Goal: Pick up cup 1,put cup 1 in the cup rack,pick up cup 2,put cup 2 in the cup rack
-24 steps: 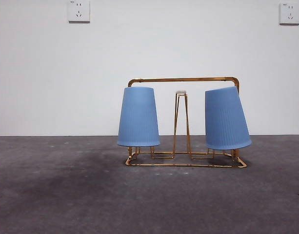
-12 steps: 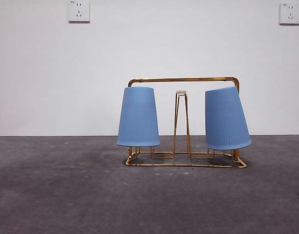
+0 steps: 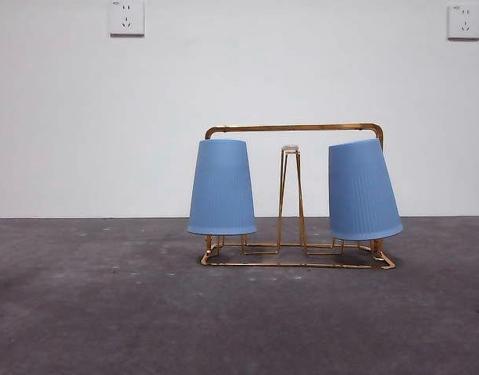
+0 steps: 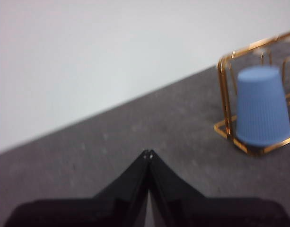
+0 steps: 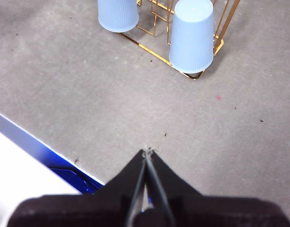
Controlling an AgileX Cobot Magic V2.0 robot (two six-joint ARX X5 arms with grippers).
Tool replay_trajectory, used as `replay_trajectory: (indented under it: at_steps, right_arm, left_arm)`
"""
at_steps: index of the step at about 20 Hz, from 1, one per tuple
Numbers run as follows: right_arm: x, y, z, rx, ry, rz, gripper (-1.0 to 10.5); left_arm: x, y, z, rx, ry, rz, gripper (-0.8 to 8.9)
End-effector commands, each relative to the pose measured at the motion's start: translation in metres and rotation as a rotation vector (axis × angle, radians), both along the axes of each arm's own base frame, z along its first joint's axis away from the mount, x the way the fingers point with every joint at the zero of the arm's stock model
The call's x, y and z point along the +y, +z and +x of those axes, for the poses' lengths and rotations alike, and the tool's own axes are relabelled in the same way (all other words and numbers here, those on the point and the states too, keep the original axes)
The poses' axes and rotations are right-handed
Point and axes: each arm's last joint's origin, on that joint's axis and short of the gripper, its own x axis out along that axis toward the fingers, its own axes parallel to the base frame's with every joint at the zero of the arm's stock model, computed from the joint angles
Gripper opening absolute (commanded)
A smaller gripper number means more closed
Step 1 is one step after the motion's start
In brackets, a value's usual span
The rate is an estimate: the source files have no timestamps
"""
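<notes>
Two ribbed blue cups (image 3: pixel 222 187) inverted on gold rack (image 3: pixel 294 128) (right one seemingly tilted); hands clenched.

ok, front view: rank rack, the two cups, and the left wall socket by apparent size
1. rack
2. left cup and right cup: look alike, so no ranking between them
3. left wall socket, though it sits farther back

Two blue cups (image 3: pixel 222 187) (image 3: pixel 362 190) sit upside down on the gold cup rack (image 3: pixel 296 126), one upright, one tilted.
</notes>
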Motion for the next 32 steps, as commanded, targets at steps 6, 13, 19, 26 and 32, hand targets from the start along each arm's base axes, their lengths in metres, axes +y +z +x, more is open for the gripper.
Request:
replay_trajectory:
  at_steps: [6,13,19,26,32]
  right_arm:
    - [0.000,0.000,0.000,-0.001,-0.010,0.007,0.0]
    - [0.000,0.000,0.000,-0.001,-0.010,0.007,0.0]
    - [0.000,0.000,0.000,-0.001,-0.010,0.007,0.0]
    - [0.000,0.000,0.000,-0.001,-0.010,0.007,0.0]
    - [-0.014,0.005,0.001,-0.129,-0.129,-0.055,0.0]
  left_arm:
    - [0.006,-0.050,-0.002,0.048,0.084,-0.131,-0.03]
    - [0.010,-0.059,-0.004,0.128,0.131,-0.158,-0.04]
    - [0.010,-0.060,-0.003,0.144,0.133,-0.156,-0.03]
    - [0.010,-0.061,-0.002,0.159,0.134,-0.156,-0.03]
    - [0.011,-0.062,-0.002,0.168,0.135,-0.155,-0.03]
